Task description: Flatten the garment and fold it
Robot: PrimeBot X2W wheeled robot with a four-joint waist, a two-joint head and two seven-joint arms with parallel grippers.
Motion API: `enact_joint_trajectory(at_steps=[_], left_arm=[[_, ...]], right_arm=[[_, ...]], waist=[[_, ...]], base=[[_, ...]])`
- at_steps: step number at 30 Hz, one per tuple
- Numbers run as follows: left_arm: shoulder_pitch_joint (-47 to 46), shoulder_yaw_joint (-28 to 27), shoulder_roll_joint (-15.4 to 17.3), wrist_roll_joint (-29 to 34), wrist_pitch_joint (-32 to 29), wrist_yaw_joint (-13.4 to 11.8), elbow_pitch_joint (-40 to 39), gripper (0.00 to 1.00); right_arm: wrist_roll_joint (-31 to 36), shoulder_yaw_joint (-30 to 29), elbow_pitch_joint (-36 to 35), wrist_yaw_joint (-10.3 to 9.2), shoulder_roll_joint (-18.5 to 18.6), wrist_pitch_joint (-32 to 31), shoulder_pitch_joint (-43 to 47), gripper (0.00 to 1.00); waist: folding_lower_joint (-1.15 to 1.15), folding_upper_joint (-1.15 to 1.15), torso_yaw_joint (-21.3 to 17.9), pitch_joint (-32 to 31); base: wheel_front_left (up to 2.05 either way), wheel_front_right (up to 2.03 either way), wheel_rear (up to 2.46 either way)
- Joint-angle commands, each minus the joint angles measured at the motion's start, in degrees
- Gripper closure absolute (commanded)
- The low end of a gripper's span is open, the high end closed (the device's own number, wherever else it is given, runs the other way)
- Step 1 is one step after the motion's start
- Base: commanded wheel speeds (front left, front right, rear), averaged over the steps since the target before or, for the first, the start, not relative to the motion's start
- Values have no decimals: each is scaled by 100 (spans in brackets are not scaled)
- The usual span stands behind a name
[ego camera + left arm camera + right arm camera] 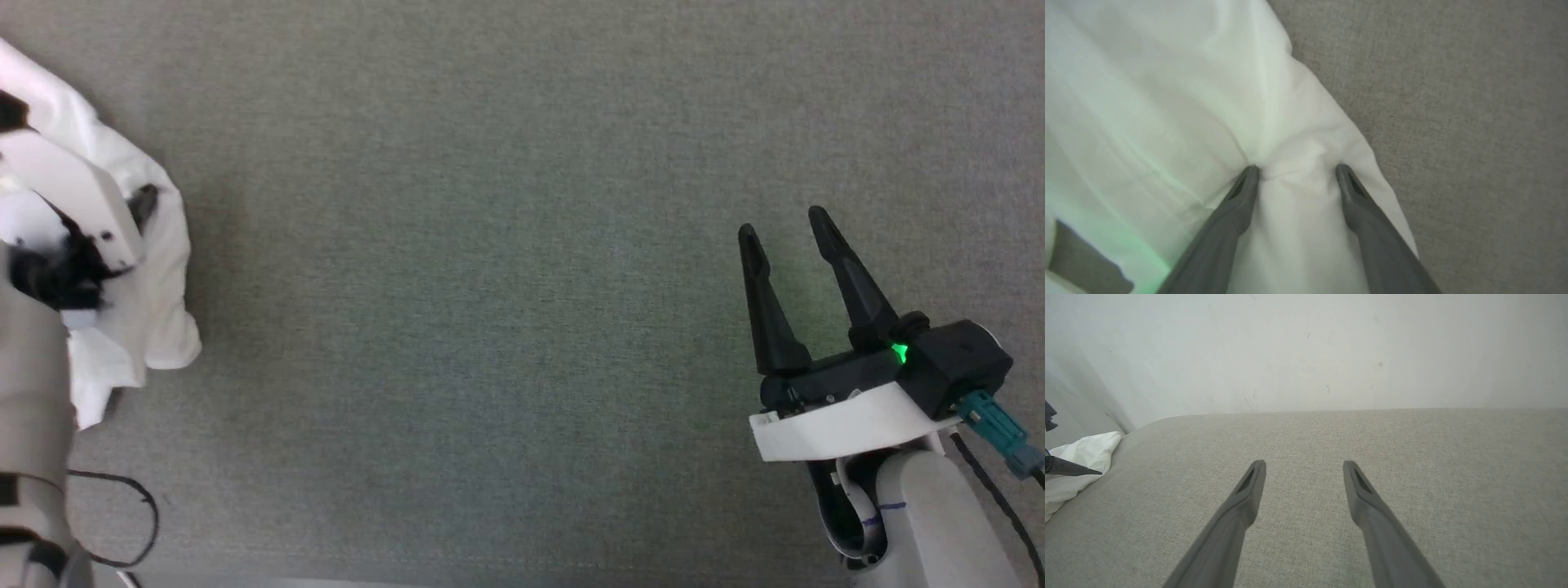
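Garment (155,269) sits crumpled in a white heap at the far left of the grey cloth-covered tabletop (490,286), not spread at all; no sleeves, stitching or logo can be made out in the bunch. Left gripper (1296,173) is down on it: fingers (1241,204) are spread wide with the tips pressed into the cloth, a small ridge of fabric puckers up between them, and nothing is pinched yet. The spot is close to the garment's right edge, just beside bare tabletop, likely chosen so that a closing grip catches an edge or fold to pull the heap open. In the head view the left arm's pale housing covers part of the heap, so how the rest lies is hidden. Right gripper (782,229) hangs over bare tabletop on the right, well apart from the garment, fingers wide and holding nothing, pointing toward the far side; its wrist view looks across open fabric to a pale wall (1306,347), with the garment a white lump at the left edge. Probably parked out of the way until there is a second corner to take. Flattening looks barely begun and folding has not started. Risk: thin cloth, so closing here may grab several layers at once.
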State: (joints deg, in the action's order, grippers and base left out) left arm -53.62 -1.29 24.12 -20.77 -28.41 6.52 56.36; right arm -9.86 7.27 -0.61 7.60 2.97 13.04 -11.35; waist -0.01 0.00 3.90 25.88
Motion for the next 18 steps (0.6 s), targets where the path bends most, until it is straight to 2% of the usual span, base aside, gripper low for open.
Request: enact_joint_trajectory(at_steps=[1,2,3,7,11,15,18], left_arm=[[162,91,-60,-37,-417,-10,473,18],[118,118,-25,-39,-529,-18,542,63],[76,142,9,-38,-584,-32,586,100],[-84,302,127,33,-484,-20,599,100],[-231,366,252,92,33,-201,536,100],[-249,395,272,245,1071,-498,185,100],[-288,444,240,346,1839,-580,-71,100]], right_arm=[[-62,24,19,-10,-8,66,-118,0],[-81,33,20,-10,-8,79,-135,0],[-106,45,24,-10,-8,92,-152,0],[-182,72,70,-10,-9,142,-195,0],[-261,92,129,-11,-9,192,-205,0],[-290,19,186,-11,-10,196,-97,0],[-318,-58,211,-11,-10,196,29,0]], waist=[[1,0,-181,230],[1,0,-188,253],[1,0,-194,273],[1,0,-175,245],[1,0,-125,24],[1,0,-33,-419],[1,0,50,-797]], base=[[0,0,0],[0,0,0],[0,0,0],[0,0,0],[0,0,0],[0,0,0],[0,0,0]])
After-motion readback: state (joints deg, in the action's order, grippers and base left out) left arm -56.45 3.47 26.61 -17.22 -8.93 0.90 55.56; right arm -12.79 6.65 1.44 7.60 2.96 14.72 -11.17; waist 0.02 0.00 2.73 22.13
